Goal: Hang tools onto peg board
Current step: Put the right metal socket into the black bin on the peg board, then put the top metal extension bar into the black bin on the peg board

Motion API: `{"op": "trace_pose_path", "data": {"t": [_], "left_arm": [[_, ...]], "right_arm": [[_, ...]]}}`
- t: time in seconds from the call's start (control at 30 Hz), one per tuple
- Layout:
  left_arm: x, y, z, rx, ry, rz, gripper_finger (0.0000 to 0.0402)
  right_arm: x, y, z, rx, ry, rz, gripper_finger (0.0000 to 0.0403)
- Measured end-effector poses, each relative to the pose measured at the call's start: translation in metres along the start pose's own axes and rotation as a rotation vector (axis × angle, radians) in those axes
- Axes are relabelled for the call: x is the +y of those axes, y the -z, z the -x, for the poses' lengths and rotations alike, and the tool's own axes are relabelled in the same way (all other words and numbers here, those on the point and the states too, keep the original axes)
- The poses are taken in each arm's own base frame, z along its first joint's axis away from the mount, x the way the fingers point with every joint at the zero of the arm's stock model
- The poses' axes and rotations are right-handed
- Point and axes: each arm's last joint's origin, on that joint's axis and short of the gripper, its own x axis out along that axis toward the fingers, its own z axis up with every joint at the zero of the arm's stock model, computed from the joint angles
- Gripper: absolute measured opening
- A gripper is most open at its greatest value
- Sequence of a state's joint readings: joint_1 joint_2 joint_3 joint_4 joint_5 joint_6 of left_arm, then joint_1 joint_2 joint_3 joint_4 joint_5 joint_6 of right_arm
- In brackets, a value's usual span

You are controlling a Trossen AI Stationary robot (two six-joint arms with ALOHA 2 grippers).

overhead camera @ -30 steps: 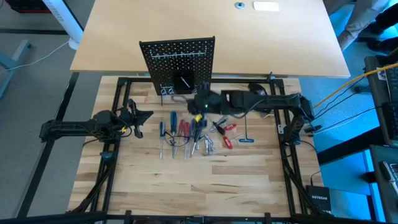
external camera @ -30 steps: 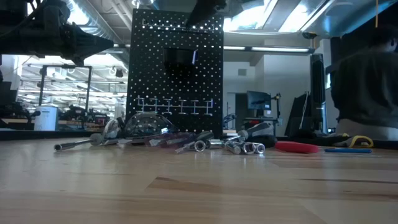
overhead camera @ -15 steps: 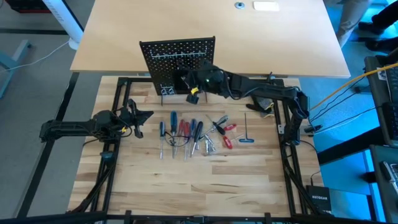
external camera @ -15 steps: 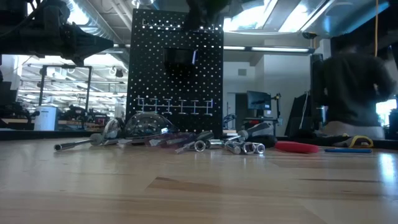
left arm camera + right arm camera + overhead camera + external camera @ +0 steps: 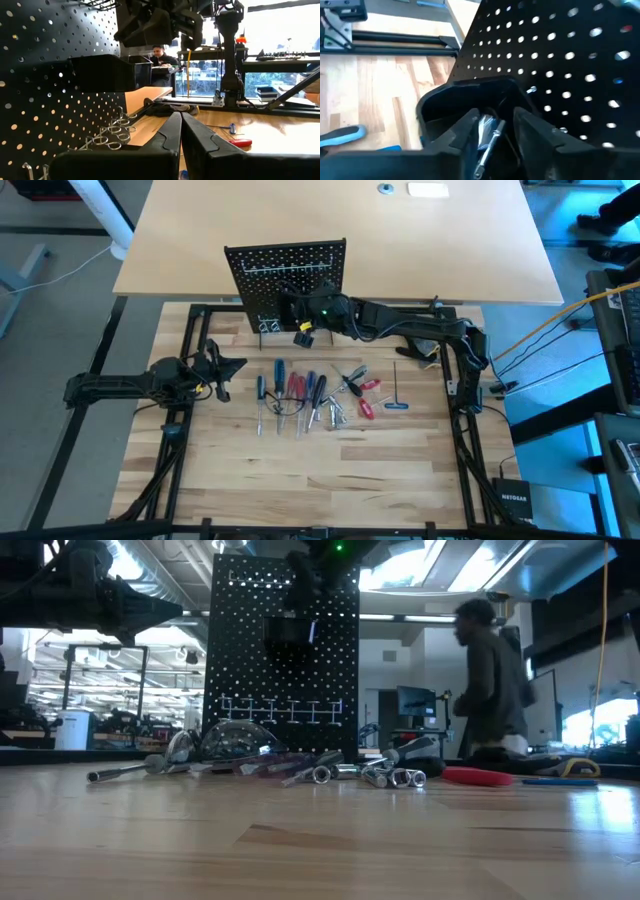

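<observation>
Lying before one peg board point(image 5: 287, 266): roughly a dozen tools point(image 5: 310, 395).

Beyond the pale wooden desk point(image 5: 400, 480) lay a large open hall with bright ceiling lights point(image 5: 440, 570), exposed ducts and tall windows point(image 5: 280, 30). A person point(image 5: 490, 680) stood at a workstation with a monitor point(image 5: 412, 700). Grey floor point(image 5: 60, 310) flanked the desk.

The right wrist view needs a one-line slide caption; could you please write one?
Right end effector, fingers parted, over the black bin on the peg board, a silver tool between them.
</observation>
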State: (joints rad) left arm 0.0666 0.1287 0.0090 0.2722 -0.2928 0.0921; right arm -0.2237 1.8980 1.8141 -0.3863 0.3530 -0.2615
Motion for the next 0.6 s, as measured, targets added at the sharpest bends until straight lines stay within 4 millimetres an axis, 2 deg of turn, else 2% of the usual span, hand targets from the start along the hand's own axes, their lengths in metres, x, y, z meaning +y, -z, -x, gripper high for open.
{"op": "trace_pose_path", "data": {"t": [0.13, 0.3, 0.6], "left_arm": [[0.0, 0.0, 0.0, 0.0, 0.0, -0.002, 0.0001], [0.0, 0.0, 0.0, 0.002, 0.001, -0.002, 0.0001], [0.0, 0.0, 0.0, 0.002, 0.0, 0.003, 0.0001]], "right_arm": [[-0.001, -0.001, 0.005, 0.01, 0.016, 0.011, 0.017], [0.007, -0.007, 0.028, 0.023, -0.022, 0.063, 0.0187], [0.049, -0.007, 0.084, 0.141, -0.115, 0.191, 0.0182]]}}
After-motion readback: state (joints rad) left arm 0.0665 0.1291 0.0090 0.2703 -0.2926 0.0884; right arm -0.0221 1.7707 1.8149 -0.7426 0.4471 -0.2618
